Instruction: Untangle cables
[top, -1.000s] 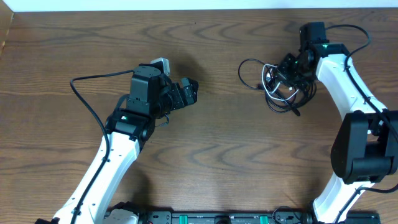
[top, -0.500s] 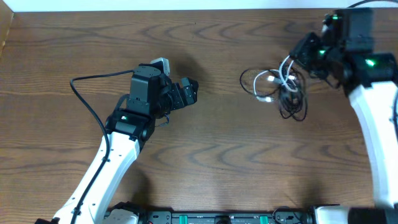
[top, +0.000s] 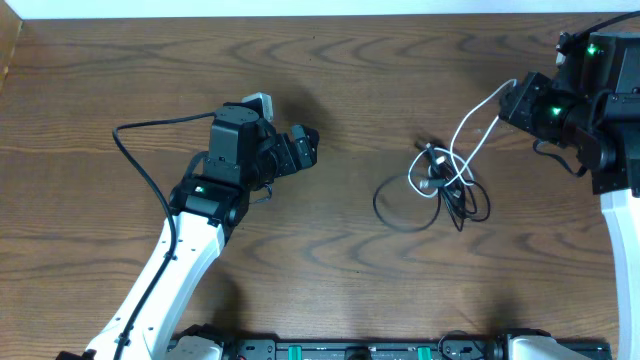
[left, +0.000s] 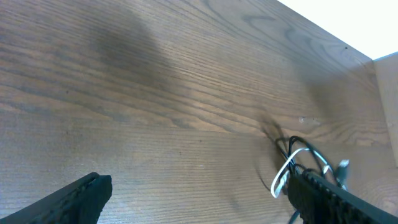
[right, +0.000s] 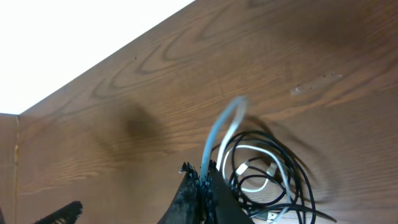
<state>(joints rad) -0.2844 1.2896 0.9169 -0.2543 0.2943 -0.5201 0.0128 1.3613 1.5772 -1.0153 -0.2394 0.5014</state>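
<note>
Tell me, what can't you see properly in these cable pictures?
- Overhead: how many thin black cables are in the pile; their loops overlap and are too small.
- Right wrist: the pinched part of the thin white cable, hidden inside the shut right gripper.
- Left wrist: the pile's lower part, covered by a finger of the left gripper and cut by the bottom edge.

I see white arm shells (top: 165, 265), a black wrist block (top: 232, 145) behind matte black fingers (left: 68, 202), a green light (top: 198, 189) glowing, and a thick black wire (top: 160, 122) further back.
</note>
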